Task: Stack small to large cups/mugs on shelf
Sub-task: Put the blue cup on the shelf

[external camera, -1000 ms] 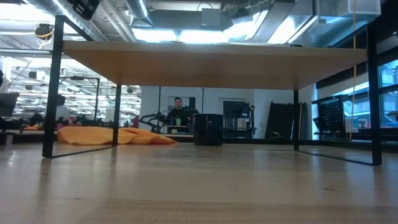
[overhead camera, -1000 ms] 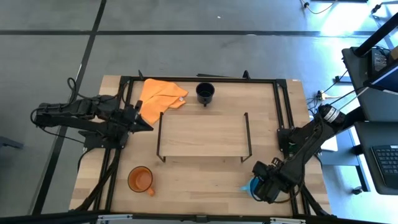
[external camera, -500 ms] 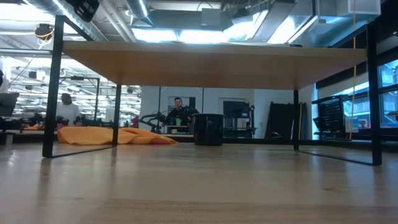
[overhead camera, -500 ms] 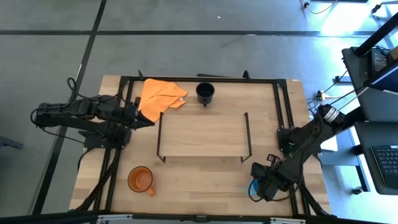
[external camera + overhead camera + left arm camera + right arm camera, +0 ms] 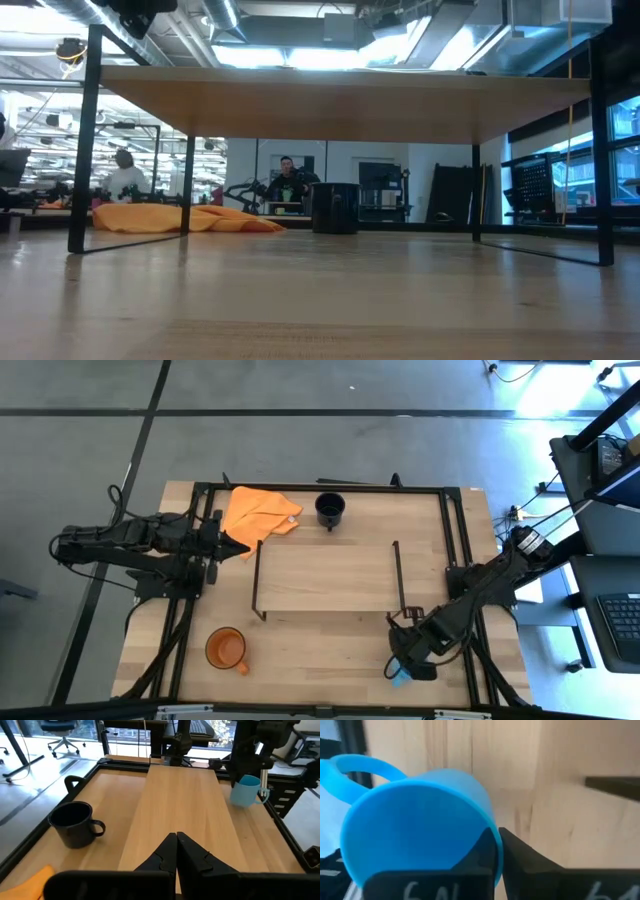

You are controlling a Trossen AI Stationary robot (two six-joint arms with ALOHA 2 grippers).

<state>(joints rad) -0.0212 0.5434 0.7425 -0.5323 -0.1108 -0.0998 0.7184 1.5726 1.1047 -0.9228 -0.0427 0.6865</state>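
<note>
The right gripper point(image 5: 403, 663) is clamped on the rim of the small light blue handled mug point(image 5: 246, 790), holding it near the front right corner of the low light-wood shelf with black metal end frames point(image 5: 325, 575). The left gripper point(image 5: 238, 547), fingers pressed together, sits just off the shelf's left end, beside the crumpled orange cloth point(image 5: 258, 513). The mid-sized black handled mug point(image 5: 330, 509) stands upright on the wooden tabletop point(image 5: 320, 645) behind the shelf. The large orange handled mug point(image 5: 226, 649) stands upright at the front left, well apart from the shelf. Nothing rests on the shelf board.
</note>
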